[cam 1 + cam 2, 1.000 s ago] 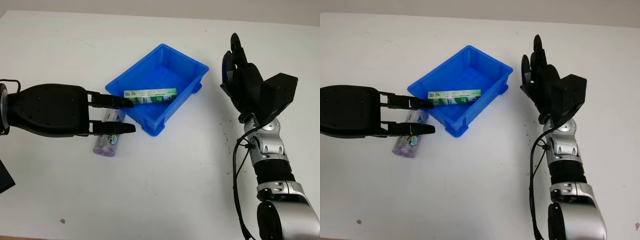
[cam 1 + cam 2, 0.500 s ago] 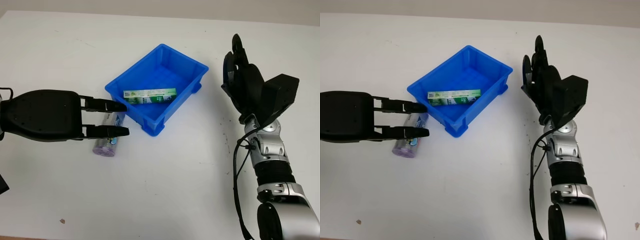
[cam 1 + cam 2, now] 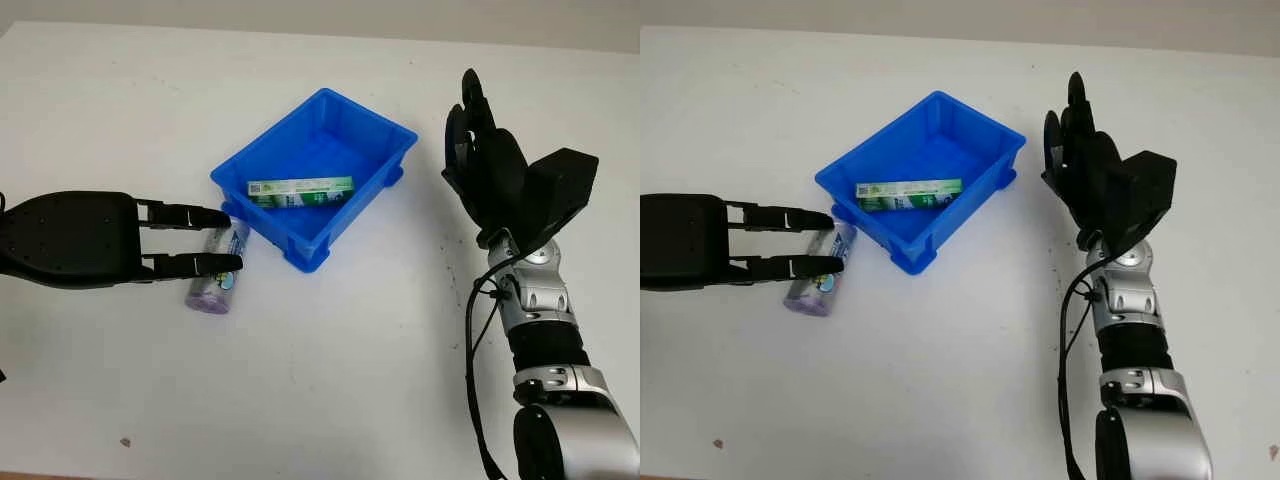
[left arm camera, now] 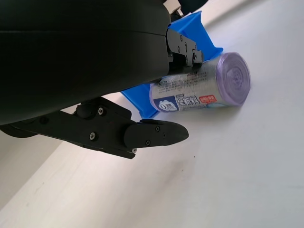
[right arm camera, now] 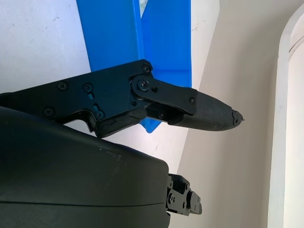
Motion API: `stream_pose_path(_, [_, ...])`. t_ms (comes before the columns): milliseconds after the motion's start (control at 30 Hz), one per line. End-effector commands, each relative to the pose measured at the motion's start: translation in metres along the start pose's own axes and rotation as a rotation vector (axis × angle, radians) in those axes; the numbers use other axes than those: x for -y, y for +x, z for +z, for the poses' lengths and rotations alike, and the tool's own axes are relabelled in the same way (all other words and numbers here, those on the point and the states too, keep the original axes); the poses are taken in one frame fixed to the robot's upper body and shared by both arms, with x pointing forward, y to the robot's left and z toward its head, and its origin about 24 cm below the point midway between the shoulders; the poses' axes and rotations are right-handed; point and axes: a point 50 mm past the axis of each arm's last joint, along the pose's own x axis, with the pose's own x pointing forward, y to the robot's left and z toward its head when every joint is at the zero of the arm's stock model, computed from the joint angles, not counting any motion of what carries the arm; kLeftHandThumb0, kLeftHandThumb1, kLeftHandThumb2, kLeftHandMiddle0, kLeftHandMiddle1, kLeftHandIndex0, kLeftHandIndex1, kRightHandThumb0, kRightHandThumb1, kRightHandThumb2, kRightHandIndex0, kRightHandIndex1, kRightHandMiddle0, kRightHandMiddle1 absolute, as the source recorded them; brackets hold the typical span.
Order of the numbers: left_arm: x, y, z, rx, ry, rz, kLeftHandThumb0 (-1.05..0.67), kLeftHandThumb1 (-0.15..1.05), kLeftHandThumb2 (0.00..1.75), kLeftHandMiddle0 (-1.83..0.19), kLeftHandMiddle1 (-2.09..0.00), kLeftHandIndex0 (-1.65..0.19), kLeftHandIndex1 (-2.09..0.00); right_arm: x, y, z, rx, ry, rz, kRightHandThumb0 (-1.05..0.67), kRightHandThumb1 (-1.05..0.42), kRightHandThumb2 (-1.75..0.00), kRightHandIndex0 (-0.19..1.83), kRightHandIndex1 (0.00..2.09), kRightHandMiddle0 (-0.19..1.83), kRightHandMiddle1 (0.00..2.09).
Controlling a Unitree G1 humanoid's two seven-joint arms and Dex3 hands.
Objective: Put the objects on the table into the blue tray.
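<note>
Pulled back leftward since a second ago, the left hand is open beside the purple roll lying on the white tabletop, perhaps just touching it. A green box sits in the blue tray. The right hand hovers open, right of the tray.

My two head eyes look forward and down on the white worktop, sharing the blue tray with a slight sideways offset. My left wrist camera sits low and close beside its hand, facing the tray's corner. My right wrist camera hugs its hand, facing the tray wall.
</note>
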Motion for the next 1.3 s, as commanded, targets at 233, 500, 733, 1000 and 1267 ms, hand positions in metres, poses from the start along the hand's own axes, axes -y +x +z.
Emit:
stream_pose_path(233, [0.003,0.007,0.001,0.038,-0.001,0.021,-0.34,1.05,0.31,-0.19,-0.05,-0.16,-0.05,0.003,-0.006,-0.001,-0.008,0.004,-0.019,-0.71,-1.05,-0.67,-0.19,0.0,-0.19,0.0])
stream_pose_path(500, [-0.001,0.017,0.001,0.062,-0.004,0.116,-0.35,1.05,0.37,-0.2,-0.06,-0.17,-0.06,0.002,-0.006,-0.003,-0.015,0.02,-0.011,-0.72,-1.05,-0.66,-0.19,0.0,-0.19,0.0])
stream_pose_path(733, [-0.003,0.029,0.002,0.108,-0.051,0.131,-0.39,1.05,0.45,-0.18,-0.05,-0.15,-0.05,0.003,-0.008,-0.003,-0.01,0.034,-0.014,-0.73,-1.05,-0.65,-0.19,0.0,-0.19,0.0])
stream_pose_path(1000, [0.002,0.044,0.008,0.157,-0.091,0.189,-0.37,1.05,0.28,-0.37,-0.11,-0.31,-0.12,0.006,-0.011,0.0,-0.022,0.02,-0.036,-0.73,-1.05,-0.66,-0.19,0.0,-0.19,0.0])
stream_pose_path(1267, [0.003,0.061,0.012,0.153,-0.196,0.296,-0.24,1.05,0.28,-0.69,-1.94,-0.25,-1.87,0.008,-0.014,0.001,-0.022,0.016,-0.044,-0.73,-1.05,-0.67,-0.19,0.0,-0.19,0.0])
